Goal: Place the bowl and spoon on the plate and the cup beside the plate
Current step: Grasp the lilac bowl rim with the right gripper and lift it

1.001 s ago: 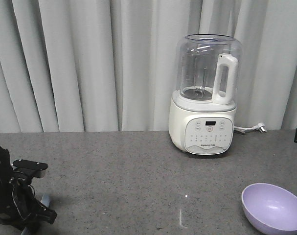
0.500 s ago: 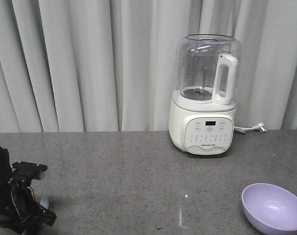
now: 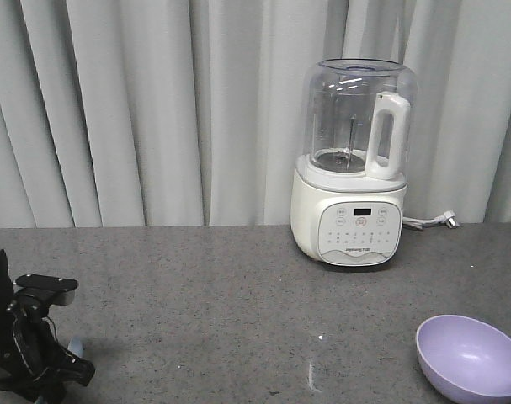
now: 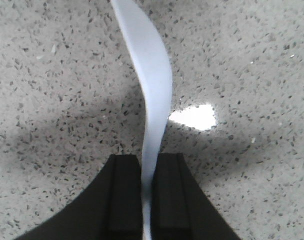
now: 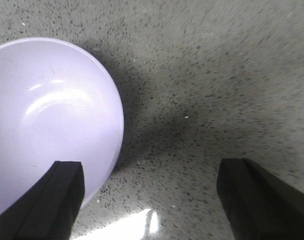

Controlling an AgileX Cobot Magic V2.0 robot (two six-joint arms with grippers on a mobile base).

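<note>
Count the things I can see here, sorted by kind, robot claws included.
purple bowl: 1
pale blue spoon: 1, pinched in the left claw
white blender: 1
claws: 2, the left claw and the right claw
Total: 5

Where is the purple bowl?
The small lavender plastic bowl sits at the front view's bottom right on the grey speckled counter, in front of the white blender.

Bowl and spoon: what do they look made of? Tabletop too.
The bowl is likely plastic: lavender, smooth, with a soft sheen and broad diffuse highlights inside. The spoon is likely plastic too: pale blue-white, thin, uniform colour, no sharp glints. The tabletop is grey and speckled, either stone or stone-look laminate; I can't tell which.
</note>
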